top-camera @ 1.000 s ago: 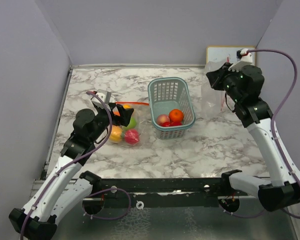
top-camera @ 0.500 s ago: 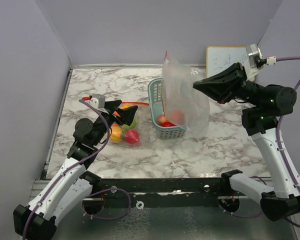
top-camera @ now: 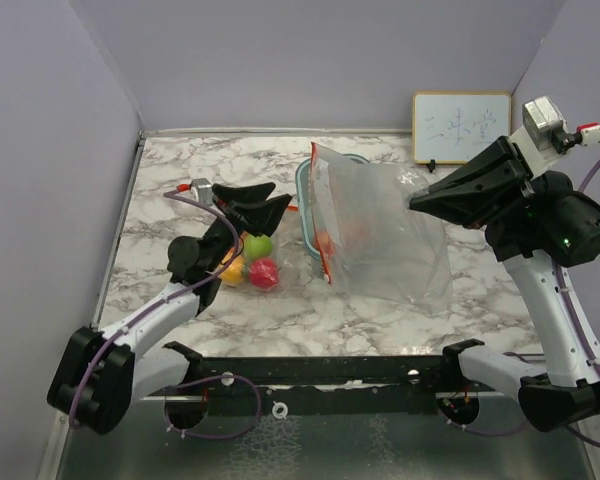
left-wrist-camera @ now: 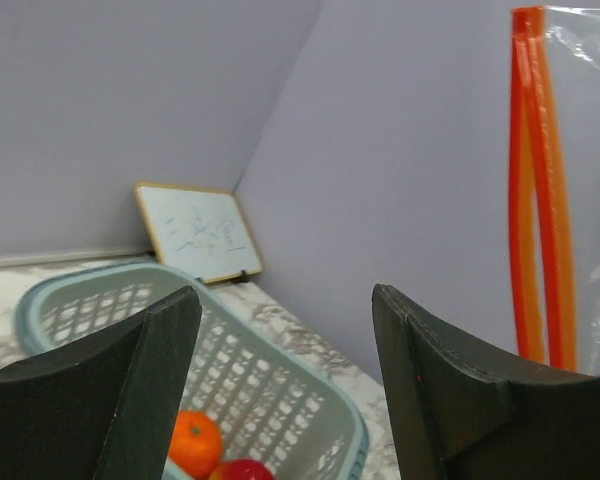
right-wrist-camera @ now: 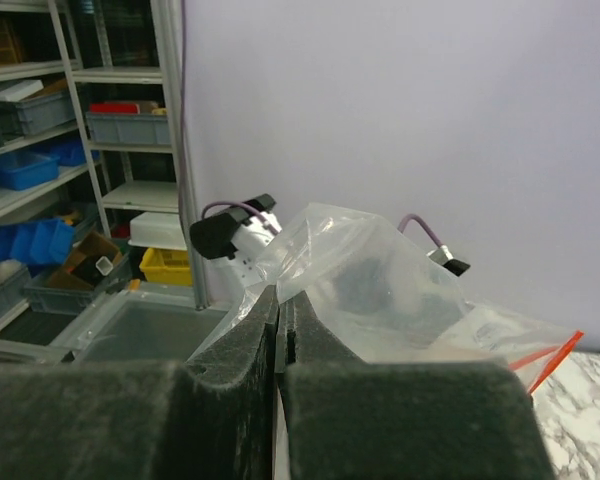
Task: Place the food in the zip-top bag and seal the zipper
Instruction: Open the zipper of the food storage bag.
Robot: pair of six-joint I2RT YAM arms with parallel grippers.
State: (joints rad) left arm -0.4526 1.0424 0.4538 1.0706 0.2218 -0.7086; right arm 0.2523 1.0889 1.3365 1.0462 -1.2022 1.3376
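Note:
My right gripper (top-camera: 416, 201) is shut on the clear zip-top bag (top-camera: 385, 240) and holds it in the air in front of the teal basket. In the right wrist view the fingers (right-wrist-camera: 250, 330) pinch the bag's plastic (right-wrist-camera: 380, 290). The red-orange zipper (top-camera: 321, 215) runs down the bag's left edge and also shows in the left wrist view (left-wrist-camera: 540, 200). My left gripper (top-camera: 283, 194) is open and empty, raised and pointing at the zipper edge. Green (top-camera: 258, 246), yellow-orange (top-camera: 232, 268) and red (top-camera: 264, 273) toy fruits lie on the table below it.
The teal mesh basket (top-camera: 304, 186) (left-wrist-camera: 280, 390) stands behind the hanging bag, holding an orange fruit (left-wrist-camera: 195, 443) and a red one (left-wrist-camera: 245, 470). A small whiteboard (top-camera: 461, 126) leans on the back wall. Walls close in the left, back and right sides.
My right gripper lifted the clear bag off the back right of the table and swung it over the basket toward the middle. My left gripper rose off the fruits and turned toward the bag.

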